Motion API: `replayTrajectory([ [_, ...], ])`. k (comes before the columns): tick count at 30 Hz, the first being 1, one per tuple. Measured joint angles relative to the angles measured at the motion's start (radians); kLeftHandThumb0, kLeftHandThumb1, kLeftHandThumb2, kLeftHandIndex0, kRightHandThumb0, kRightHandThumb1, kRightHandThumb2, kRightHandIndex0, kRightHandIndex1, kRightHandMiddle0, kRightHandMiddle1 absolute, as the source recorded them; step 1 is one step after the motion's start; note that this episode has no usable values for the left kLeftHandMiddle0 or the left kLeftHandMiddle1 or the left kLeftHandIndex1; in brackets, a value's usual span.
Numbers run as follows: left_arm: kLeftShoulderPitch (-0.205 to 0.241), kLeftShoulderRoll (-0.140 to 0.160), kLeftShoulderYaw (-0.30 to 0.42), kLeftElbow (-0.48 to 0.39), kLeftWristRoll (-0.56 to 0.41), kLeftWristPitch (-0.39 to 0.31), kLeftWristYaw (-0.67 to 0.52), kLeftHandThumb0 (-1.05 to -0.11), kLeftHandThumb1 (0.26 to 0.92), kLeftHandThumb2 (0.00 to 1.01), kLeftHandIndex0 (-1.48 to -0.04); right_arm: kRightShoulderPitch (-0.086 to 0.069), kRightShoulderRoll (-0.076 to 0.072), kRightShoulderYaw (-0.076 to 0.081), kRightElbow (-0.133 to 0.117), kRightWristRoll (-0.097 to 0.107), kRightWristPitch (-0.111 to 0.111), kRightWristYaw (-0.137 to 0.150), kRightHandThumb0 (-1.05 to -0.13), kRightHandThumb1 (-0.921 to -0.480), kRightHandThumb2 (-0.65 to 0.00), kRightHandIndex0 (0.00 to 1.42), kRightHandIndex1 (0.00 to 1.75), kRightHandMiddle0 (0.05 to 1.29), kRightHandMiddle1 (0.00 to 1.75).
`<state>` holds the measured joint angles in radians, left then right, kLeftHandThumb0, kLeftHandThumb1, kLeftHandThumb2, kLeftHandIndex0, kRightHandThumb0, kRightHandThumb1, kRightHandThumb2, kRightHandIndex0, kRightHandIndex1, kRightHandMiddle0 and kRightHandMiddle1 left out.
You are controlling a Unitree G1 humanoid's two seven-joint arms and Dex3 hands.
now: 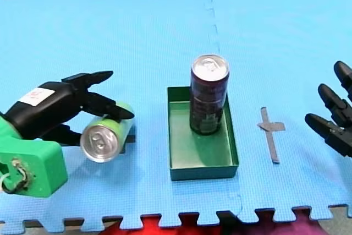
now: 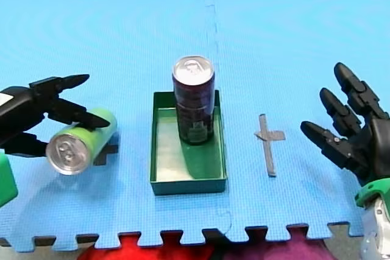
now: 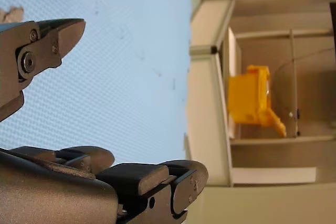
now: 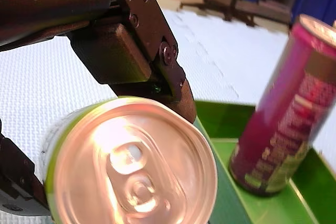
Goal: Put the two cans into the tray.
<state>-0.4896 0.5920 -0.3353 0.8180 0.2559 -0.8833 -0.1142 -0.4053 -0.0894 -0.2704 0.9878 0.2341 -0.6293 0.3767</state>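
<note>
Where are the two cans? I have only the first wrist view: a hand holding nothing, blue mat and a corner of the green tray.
Observer: The purple can stands upright inside the green tray.
Operator: And the second one?
Observer: The green can is on its side in the left hand, left of the tray and outside it.
Operator: What about the other hand?
Observer: The right hand holds nothing, out to the right of the tray, beyond a grey tape mark.
</note>
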Motion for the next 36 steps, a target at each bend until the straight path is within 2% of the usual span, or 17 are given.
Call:
replayTrajectory([
  [5, 0.018, -0.011, 0.061, -0.016, -0.002, -0.004, -0.026, -0.412, 0.74, 0.0, -1.35, -0.006, -0.004, -0.001, 0.006, 0.0, 0.0, 0.0, -0.765, -0.755, -0.001, 0.42, 0.0, 0.4, 0.0],
  [14, 0.031, -0.03, 0.115, -0.02, 0.007, -0.006, -0.07, -0.404, 0.738, 0.0, -1.35, -0.008, -0.004, -0.001, 0.015, 0.0, -0.001, 0.006, -0.753, -0.757, -0.001, 0.43, 0.0, 0.41, 0.0],
  [20, 0.047, -0.051, 0.161, -0.026, -0.088, 0.009, -0.153, -0.396, 0.739, 0.0, -1.34, -0.01, -0.004, -0.001, 0.019, 0.0, -0.003, 0.008, -0.746, -0.758, -0.001, 0.43, 0.0, 0.41, 0.0],
  [27, 0.098, -0.09, 0.203, -0.08, -0.241, 0.126, -0.274, -0.399, 0.732, 0.0, -1.34, -0.01, -0.001, 0.002, 0.018, -0.002, -0.003, 0.008, -0.749, -0.759, 0.0, 0.43, 0.0, 0.41, 0.0],
  [32, 0.151, -0.119, 0.239, -0.174, -0.342, 0.261, -0.317, -0.4, 0.728, 0.0, -1.33, -0.01, 0.0, 0.004, 0.019, -0.002, -0.003, 0.008, -0.758, -0.759, 0.0, 0.43, 0.0, 0.41, 0.0],
  [36, 0.18, -0.14, 0.262, -0.252, -0.377, 0.352, -0.315, -0.401, 0.724, 0.0, -1.33, -0.01, 0.001, 0.005, 0.02, -0.003, -0.003, 0.008, -0.766, -0.759, 0.0, 0.43, 0.0, 0.41, 0.0],
])
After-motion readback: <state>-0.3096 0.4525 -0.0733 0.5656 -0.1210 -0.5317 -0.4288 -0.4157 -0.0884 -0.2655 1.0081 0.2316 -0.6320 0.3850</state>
